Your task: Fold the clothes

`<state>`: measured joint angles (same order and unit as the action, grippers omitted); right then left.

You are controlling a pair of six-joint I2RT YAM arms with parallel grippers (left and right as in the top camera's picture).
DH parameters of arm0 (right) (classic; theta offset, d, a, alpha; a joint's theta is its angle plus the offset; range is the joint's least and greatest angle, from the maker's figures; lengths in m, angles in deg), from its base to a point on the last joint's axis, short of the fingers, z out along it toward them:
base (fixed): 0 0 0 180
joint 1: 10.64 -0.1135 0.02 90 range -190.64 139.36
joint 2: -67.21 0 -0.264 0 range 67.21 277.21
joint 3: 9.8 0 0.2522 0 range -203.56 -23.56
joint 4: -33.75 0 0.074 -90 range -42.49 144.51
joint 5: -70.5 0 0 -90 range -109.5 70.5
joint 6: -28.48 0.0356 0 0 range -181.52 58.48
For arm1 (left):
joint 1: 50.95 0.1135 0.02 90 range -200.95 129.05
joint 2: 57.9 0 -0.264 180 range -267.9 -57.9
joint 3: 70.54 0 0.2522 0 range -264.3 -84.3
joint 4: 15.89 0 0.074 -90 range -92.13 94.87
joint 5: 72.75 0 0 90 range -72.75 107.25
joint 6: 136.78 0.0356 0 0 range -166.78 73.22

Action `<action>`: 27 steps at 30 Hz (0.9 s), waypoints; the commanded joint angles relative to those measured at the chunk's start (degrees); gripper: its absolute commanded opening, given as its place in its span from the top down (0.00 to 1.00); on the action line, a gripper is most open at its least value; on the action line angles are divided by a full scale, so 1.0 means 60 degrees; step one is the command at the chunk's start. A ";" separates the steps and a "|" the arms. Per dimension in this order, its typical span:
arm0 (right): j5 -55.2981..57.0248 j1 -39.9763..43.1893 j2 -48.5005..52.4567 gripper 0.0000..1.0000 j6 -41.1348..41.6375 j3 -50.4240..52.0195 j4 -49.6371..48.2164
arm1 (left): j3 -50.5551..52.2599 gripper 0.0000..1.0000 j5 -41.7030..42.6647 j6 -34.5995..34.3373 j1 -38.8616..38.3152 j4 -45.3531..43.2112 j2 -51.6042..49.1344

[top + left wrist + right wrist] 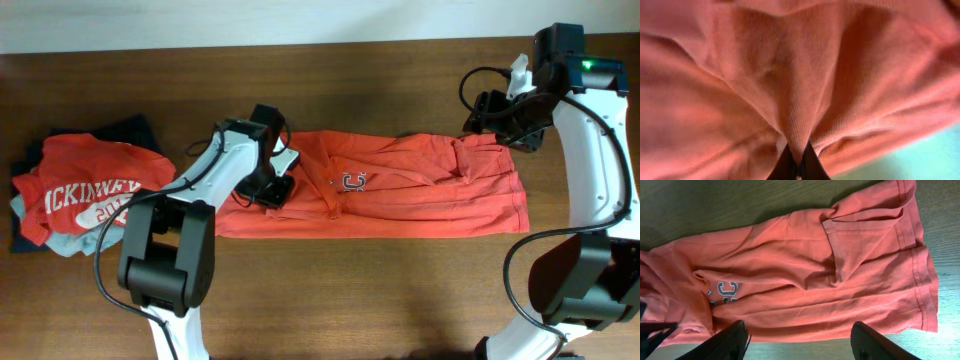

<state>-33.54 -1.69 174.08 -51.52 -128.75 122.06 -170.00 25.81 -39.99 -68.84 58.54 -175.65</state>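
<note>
The clothes, one orange-red T-shirt (420, 190), lie in a long folded strip across the middle of the table, with a small grey-and-white emblem (352, 181) facing up. My left gripper (272, 188) rests on the strip's left end. In the left wrist view it (799, 162) is shut on a raised ridge of the orange fabric (790, 75). My right gripper (497, 118) hovers over the strip's far right corner. In the right wrist view its jaws stand wide apart (800, 342) with nothing between them, above the shirt (815, 270) and its hem.
At the table's left end sits a pile of folded garments: a red shirt with white "MCKINNEY" print (85, 190) on top of a pale blue one (70, 240) and a navy one (135, 130). Bare wooden table (350, 290) runs along the front.
</note>
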 commanded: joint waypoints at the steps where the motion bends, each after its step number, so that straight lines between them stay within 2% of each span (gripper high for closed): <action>1: -0.0051 -0.0055 -0.0288 0.28 -0.0091 -0.0076 -0.0026 | -0.1147 1.00 0.0178 0.0022 0.0357 0.0688 0.0098; 6: -0.0051 -0.0055 -0.0288 0.28 -0.0091 -0.0076 -0.0026 | -0.2470 0.95 -0.0244 0.0022 0.0663 0.2080 0.0131; 12: -0.0051 -0.0055 -0.0288 0.28 -0.0095 -0.0076 -0.0051 | -0.2692 0.81 -0.0393 0.0022 0.0678 0.3224 0.0127; 16: -0.0051 -0.0055 -0.0288 0.28 -0.0095 -0.0076 -0.0084 | -0.2692 0.82 -0.0390 0.0018 0.0678 0.3716 0.0127; 19: -0.0051 -0.0055 -0.0288 0.28 -0.0091 -0.0076 -0.0080 | -0.2692 0.91 -0.0397 0.0022 0.0670 0.3952 0.0127; 21: -0.0051 -0.0055 -0.0288 0.28 -0.0095 -0.0076 -0.0080 | -0.2692 0.89 -0.0412 0.0022 0.0699 0.3657 0.0127; 23: -0.0051 -0.0055 -0.0288 0.28 -0.0095 -0.0076 -0.0084 | -0.2692 0.63 -0.0430 0.0022 0.0750 0.2867 0.0127; 27: -0.0051 -0.0055 -0.0288 0.27 -0.0091 -0.0076 -0.0113 | -0.2477 0.39 -0.0426 0.0025 0.0758 0.0699 0.0091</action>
<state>-33.54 -1.69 174.01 -51.48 -128.75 121.51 -185.40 23.32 -40.25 -64.66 67.54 -175.65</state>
